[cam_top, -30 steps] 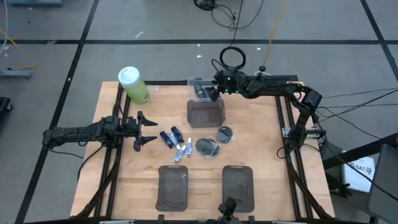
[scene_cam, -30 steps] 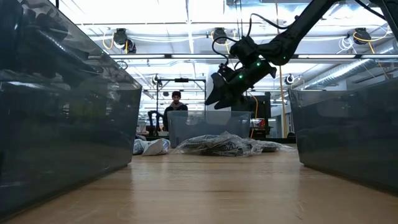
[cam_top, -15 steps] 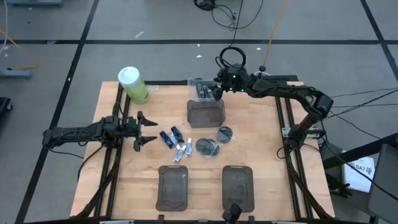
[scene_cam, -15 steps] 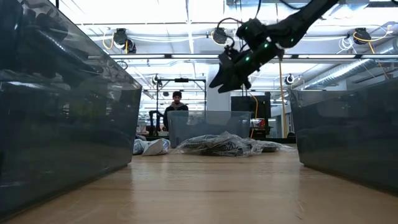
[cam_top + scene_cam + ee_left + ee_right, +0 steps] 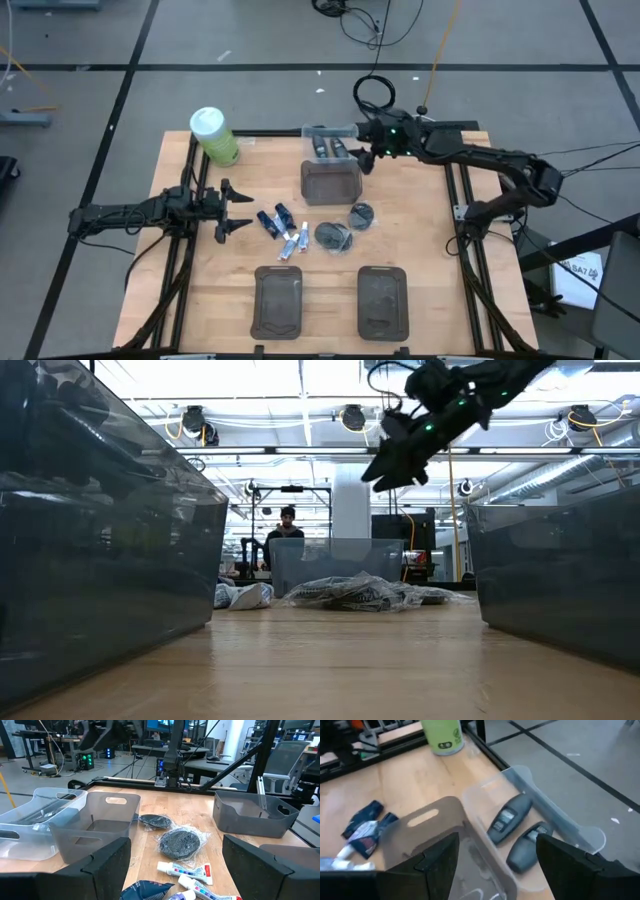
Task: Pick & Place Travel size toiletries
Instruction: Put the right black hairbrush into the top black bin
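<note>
A grey floor (image 5: 250, 40) crossed by dark lines surrounds the wooden table (image 5: 420, 230); ceiling lights (image 5: 300, 380) glow overhead.

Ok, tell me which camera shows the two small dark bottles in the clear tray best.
The right wrist view: both dark bottles lie side by side in the clear tray, labels up, unobstructed. The high view shows them only as small dark shapes beside the right gripper. The left wrist view gives faint outlines through the tray wall; the low view hides them.

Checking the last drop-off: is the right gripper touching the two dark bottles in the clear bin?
Apart. The low view shows the right gripper high above the table, empty; the bottles are hidden there.
</note>
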You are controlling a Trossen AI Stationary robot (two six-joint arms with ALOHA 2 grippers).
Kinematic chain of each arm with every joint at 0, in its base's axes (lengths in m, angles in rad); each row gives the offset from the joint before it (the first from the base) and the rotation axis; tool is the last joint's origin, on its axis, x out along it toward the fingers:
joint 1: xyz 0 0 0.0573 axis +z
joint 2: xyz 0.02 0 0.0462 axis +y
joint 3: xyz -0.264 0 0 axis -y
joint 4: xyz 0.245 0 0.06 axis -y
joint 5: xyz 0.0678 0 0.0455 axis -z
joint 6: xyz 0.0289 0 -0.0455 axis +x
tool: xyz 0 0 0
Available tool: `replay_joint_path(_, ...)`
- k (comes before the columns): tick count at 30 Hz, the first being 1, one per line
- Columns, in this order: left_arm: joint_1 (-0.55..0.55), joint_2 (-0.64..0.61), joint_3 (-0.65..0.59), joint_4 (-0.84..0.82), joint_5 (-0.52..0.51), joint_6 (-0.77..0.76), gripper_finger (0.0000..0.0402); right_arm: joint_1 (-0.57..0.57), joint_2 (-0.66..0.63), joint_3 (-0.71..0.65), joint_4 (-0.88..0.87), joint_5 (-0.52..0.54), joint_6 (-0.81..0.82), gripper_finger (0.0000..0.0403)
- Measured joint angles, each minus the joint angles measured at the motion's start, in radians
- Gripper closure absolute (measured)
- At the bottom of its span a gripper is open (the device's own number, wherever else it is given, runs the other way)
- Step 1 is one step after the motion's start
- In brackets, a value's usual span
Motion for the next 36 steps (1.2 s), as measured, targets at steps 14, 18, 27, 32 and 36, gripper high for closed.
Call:
replay_joint_path(14,0.0,0.0,0.0,0.0,0.0,0.0,0.0096,0.109,-0.305,-0.322,0.168,-0.095,0.012,0.0151)
replay_joint_path(18,0.0,0.0,0.0,0.0,0.0,0.0,0.0096,0.173,-0.35,-0.41,0.256,-0.161,0.032,0.0151)
replay_joint_path(27,0.0,0.0,0.0,0.0,0.0,0.0,0.0096,0.302,-0.378,-0.518,0.299,-0.159,0.076,0.0151)
replay_joint_path(32,0.0,0.0,0.0,0.0,0.0,0.0,0.0096,0.349,-0.378,-0.571,0.303,-0.147,0.133,0.0151)
replay_joint_path(36,0.0,0.0,0.0,0.0,0.0,0.0,0.0096,0.398,-0.378,-0.619,0.328,-0.044,0.159,0.0151)
